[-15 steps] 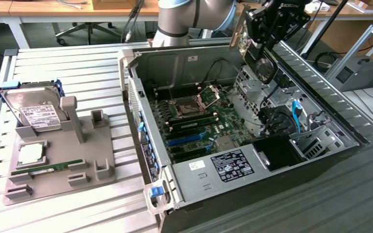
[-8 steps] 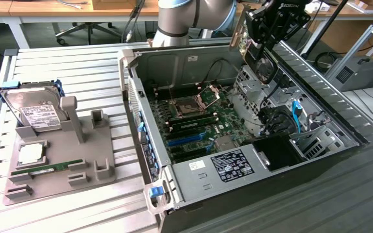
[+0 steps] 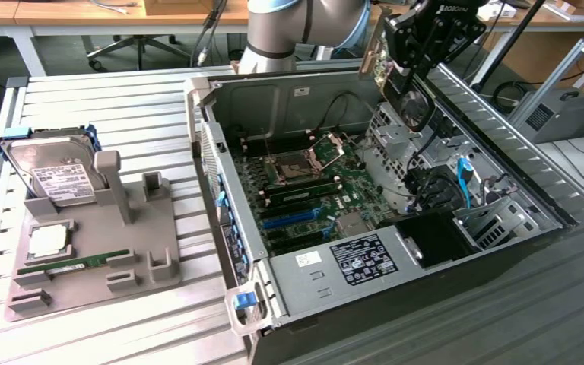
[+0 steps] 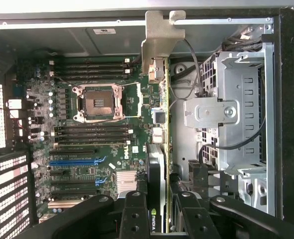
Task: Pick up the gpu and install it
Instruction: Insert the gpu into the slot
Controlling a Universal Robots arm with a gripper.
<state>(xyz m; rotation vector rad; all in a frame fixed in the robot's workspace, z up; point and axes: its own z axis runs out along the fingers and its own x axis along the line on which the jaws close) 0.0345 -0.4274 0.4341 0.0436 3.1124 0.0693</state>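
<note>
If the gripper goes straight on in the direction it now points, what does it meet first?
The gripper carries the gpu ahead of it; that would probably touch the motherboard beside the metal drive cage first. Depth is unclear.

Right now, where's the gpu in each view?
Exterior view: gpu held in the tool, above the case's far end, toward the exterior view's right.
Wrist view: gpu edge-on, clamped in the tool, between CPU socket and drive cage.
Shared landmark: the CPU socket.

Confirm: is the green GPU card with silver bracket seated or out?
Out: green GPU card clamped in the black gripper above the metal case, not slotted.
</note>
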